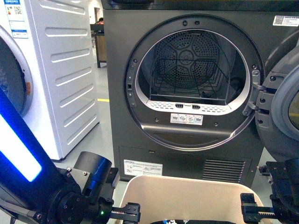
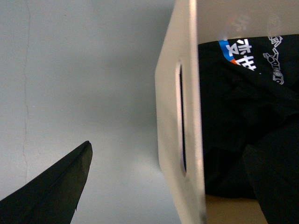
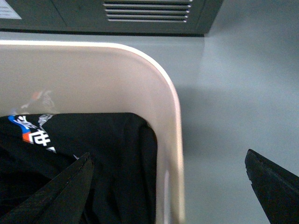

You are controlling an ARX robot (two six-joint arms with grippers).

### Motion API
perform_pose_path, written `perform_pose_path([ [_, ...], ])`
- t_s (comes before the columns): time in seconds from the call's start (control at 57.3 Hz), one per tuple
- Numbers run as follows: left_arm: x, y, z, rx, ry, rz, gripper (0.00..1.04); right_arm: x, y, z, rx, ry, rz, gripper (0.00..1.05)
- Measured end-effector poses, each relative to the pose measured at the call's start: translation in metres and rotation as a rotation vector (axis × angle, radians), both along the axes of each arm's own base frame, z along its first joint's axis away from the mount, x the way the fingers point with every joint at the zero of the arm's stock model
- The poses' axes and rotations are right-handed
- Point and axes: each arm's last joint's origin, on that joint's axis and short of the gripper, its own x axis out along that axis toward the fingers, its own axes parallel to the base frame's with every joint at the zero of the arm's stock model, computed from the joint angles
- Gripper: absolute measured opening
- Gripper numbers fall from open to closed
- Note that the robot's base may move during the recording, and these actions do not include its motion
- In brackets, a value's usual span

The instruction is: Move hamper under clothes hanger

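In front of the dark grey front-loading dryer (image 1: 187,93), the beige rectangular plastic hamper (image 1: 187,196) sits between my arms, left gripper (image 2: 170,182) and right gripper (image 3: 167,177) each astride a side wall, fingers apart, not yet clamped on it, which I reckon sets up a two-sided lift, with the clothes hanger out of view.

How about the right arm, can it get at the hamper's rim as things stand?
Probably yes. The right gripper is open, one finger inside the hamper above the black clothing, the other outside over the floor, so the rim lies between them and nothing looks to block it.
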Motion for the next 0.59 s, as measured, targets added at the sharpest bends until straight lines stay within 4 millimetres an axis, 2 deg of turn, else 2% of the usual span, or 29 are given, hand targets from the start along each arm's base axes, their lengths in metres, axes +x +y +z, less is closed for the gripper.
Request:
perform_pose_path([
  [0.244, 0.0, 0.002, 0.0, -0.004, -0.01, 0.002, 0.98, -0.014, -0.009, -0.035, -0.052, 0.113, -0.022, 0.97],
  [0.594, -0.002, 0.009, -0.004, 0.017, -0.001, 0.023, 0.98, -0.011, 0.0, -0.038, -0.047, 0.106, 0.003, 0.97],
])
